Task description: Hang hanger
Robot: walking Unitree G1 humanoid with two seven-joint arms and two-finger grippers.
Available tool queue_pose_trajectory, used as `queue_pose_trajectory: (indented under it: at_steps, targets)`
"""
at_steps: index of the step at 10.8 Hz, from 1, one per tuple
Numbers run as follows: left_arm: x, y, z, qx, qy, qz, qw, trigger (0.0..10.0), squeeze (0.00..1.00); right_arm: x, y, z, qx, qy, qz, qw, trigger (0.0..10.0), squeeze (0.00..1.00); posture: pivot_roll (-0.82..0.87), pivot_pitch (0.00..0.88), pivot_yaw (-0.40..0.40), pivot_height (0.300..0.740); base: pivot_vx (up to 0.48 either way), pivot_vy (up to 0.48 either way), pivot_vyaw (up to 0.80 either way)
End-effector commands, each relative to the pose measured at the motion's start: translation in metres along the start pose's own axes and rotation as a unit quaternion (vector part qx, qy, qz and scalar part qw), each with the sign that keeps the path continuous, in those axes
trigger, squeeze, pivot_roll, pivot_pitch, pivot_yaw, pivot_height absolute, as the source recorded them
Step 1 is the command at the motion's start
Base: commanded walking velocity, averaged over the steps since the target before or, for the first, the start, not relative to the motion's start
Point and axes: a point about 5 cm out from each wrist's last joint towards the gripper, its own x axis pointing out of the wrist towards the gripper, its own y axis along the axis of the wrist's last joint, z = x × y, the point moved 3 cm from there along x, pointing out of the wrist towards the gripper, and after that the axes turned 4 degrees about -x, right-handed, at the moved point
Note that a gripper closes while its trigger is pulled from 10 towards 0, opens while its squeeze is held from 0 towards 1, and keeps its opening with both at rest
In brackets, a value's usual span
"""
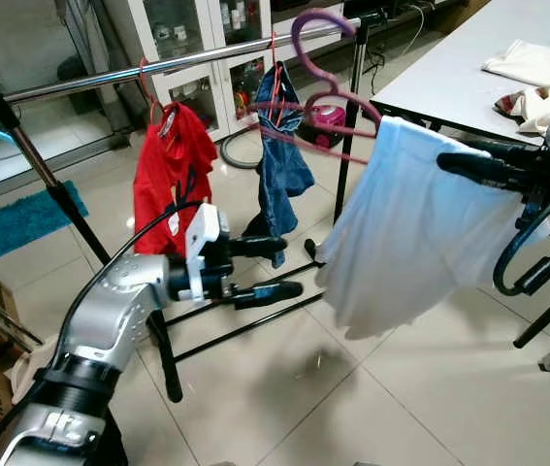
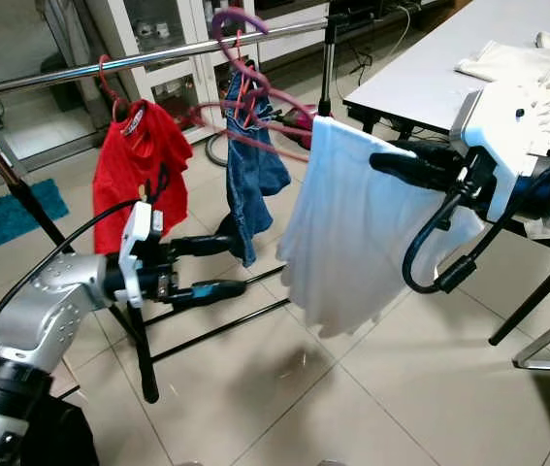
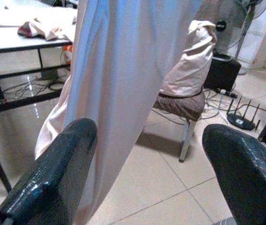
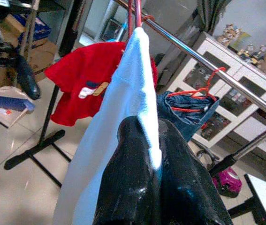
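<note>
R end effector (image 2: 386,160) fingers pinched tight on white garment (image 2: 352,233) on a pink hanger (image 1: 328,83), w/ hook up in the air in front of the chrome rail (image 1: 158,66) of the clothes rack; hook is not on the rail. Garment hangs betw. rack & white desk (image 1: 469,68). L end effector (image 1: 279,267) fingers spread wide, empty, low near rack base, just below the denim item (image 1: 279,160). Red shirt (image 1: 163,175) hangs further along the rail.

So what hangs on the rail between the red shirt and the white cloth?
Blue jeans on a red hanger hang between the red shirt and white cloth, in both eye views.
</note>
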Motion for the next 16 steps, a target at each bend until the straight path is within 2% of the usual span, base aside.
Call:
queue_pose_trajectory:
  at_steps: [1, 6, 8, 13, 16]
  targets:
    - [0.005, 0.005, 0.001, 0.007, -0.012, -0.001, 1.0, 10.0, 0.0, 0.003, 0.019, 0.002, -0.028, 0.009, 0.027, 0.999, 0.0, 0.0, -0.18, 0.004, 0.095, 0.74, 0.0, 0.0, 0.0]
    - [0.009, -0.004, 0.004, -0.012, -0.011, 0.0, 1.0, 10.0, 0.0, 0.001, 0.03, 0.015, -0.046, -0.005, 0.035, 0.998, 0.0, 0.0, -0.19, 0.008, 0.084, 0.74, 0.0, 0.0, 0.0]
    - [0.003, -0.017, 0.009, -0.03, -0.003, -0.008, 1.0, 10.0, 0.0, -0.004, 0.042, 0.022, -0.056, -0.01, 0.04, 0.998, 0.0, 0.0, -0.2, 0.01, 0.075, 0.74, 0.0, 0.0, 0.0]
    - [-0.012, -0.03, 0.011, -0.043, 0.017, -0.028, 0.999, 10.0, 0.0, -0.016, 0.056, 0.039, -0.066, -0.04, 0.053, 0.996, 0.0, 0.0, -0.2, 0.01, 0.067, 0.74, 0.0, 0.0, 0.0]
    - [-0.008, -0.039, 0.015, -0.059, 0.024, -0.03, 0.998, 10.0, 0.0, -0.015, 0.065, 0.041, -0.065, -0.042, 0.072, 0.994, 0.0, 0.0, -0.19, 0.01, 0.067, 0.74, 0.0, 0.0, 0.0]
